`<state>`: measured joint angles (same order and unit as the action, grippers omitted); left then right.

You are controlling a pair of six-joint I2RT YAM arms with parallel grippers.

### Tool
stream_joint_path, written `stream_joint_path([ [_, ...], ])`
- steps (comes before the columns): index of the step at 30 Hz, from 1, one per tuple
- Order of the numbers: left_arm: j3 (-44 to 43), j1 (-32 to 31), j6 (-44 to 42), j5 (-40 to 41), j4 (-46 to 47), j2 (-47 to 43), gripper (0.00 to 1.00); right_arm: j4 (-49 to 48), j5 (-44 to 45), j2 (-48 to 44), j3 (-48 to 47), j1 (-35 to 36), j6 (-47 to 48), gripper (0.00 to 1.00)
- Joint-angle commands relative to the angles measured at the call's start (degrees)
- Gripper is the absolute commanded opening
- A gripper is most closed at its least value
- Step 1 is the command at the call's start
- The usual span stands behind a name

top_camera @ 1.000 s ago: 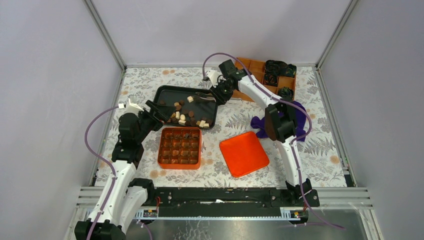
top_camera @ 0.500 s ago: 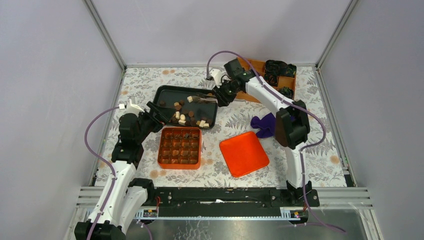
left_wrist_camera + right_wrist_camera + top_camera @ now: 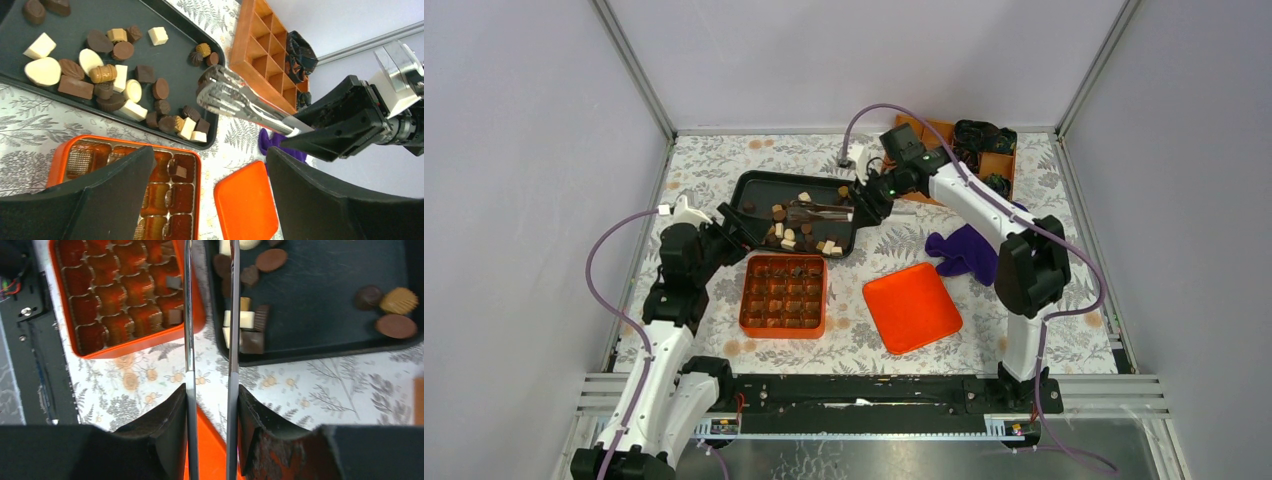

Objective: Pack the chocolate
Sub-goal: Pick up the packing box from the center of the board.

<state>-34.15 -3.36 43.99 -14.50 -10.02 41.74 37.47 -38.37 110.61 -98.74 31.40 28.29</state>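
Observation:
Loose chocolate (image 3: 802, 236) in dark, light brown and cream pieces lies in a black tray (image 3: 754, 184); the left wrist view shows the same chocolate (image 3: 105, 75). My right gripper (image 3: 865, 199) is shut on metal tongs (image 3: 819, 210), whose tips hang over the tray. In the right wrist view both tong arms (image 3: 189, 340) run between the right gripper's (image 3: 211, 390) fingers, tips out of frame. The orange box (image 3: 746, 296) with brown cups sits in front of the tray and holds two dark pieces (image 3: 173, 316). My left gripper (image 3: 732, 224) is open and empty at the tray's left edge.
An orange lid (image 3: 911, 307) lies flat to the right of the box. A purple cloth (image 3: 964, 250) sits beyond it, under the right arm. A brown divided crate (image 3: 939, 133) with black-and-green bundles stands at the back right. Frame walls close in the table.
The right arm's elbow has swung right, and the tongs have slid nearer and leftward over the tray. The purple cloth is more exposed. The left arm has barely moved.

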Motion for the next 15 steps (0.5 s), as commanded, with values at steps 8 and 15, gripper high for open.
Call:
stream_joint_path([
  [8, -4.09, 0.28, -6.41, 7.17, -8.51, -2.38, 0.90, 0.05, -3.17, -1.55, -1.04, 9.82, 2.58, 0.16],
  [15, -6.26, 0.28, -6.97, 12.58, -21.36, 0.78, 0.78, 1.07, -0.81, -1.75, -1.70, 10.49, 3.32, 0.16],
])
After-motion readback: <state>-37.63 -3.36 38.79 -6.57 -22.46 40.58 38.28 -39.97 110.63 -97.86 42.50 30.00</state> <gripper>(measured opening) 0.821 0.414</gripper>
